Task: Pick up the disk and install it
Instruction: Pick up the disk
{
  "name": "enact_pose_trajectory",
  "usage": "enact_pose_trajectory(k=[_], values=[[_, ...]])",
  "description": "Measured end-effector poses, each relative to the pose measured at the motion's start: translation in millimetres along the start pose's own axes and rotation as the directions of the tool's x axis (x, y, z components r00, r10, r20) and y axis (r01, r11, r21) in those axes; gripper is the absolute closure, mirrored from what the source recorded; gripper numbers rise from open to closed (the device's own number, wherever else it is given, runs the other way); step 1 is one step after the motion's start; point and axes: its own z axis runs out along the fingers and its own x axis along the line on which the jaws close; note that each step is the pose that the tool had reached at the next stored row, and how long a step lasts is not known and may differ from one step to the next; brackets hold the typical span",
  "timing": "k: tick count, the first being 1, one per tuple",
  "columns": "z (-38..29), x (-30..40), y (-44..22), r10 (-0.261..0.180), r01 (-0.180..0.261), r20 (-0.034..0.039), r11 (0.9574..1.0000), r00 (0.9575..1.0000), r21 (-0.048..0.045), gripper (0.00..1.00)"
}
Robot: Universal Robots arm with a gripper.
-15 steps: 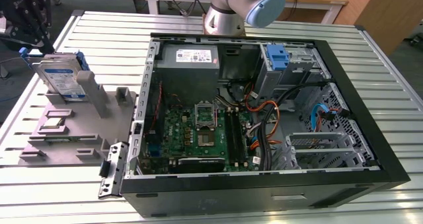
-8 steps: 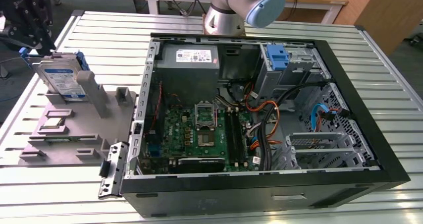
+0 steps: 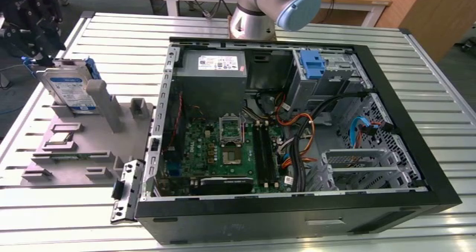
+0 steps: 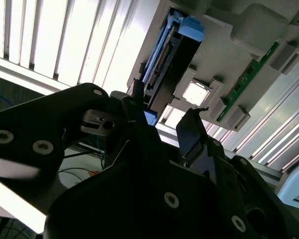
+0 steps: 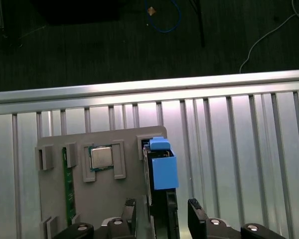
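Gripper [image 5: 162, 213] hangs with its fingers [image 5: 195, 211] spread either side of the disk [image 5: 159, 172], seemingly without touching it. That disk stands on edge in the grey holder [image 5: 104, 194] on the slatted table [image 5: 239, 149], beside the open computer [image 3: 297, 124].

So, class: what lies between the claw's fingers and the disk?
Nothing: in the first wrist view the open claw straddles the disk, with bare gaps either side.

Shiny metal disk [image 3: 68, 90], ribbed metal table [image 3: 438, 85]
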Motion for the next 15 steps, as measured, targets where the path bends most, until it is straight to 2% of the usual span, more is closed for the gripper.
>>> enact_pose_trajectory(k=[15], values=[[10.7,-0.1,0.6,-0.052,0.052,-0.0021,0.9986,0.9986,0.0031,0.47]])
